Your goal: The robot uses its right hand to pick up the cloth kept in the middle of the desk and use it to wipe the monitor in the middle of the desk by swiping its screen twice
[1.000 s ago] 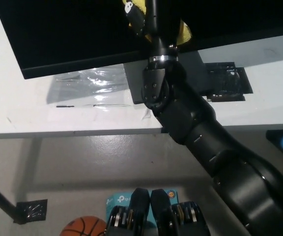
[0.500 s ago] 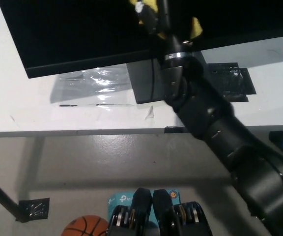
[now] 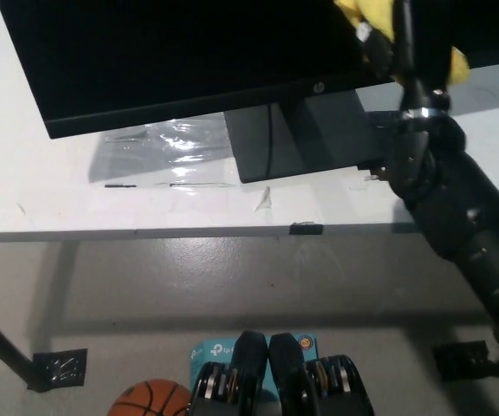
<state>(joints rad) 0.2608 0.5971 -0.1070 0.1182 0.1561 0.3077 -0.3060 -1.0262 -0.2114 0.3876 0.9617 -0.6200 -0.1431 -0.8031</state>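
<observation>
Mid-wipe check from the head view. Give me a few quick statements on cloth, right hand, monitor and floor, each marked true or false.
1. The right hand holds the yellow cloth against the monitor. True.
2. The cloth lies flat on the desk. False: it is up at the screen, at the picture's upper right.
3. The white left hand is wiping too. False: it is not in view.
4. A basketball sits on the floor under the desk. True.
</observation>
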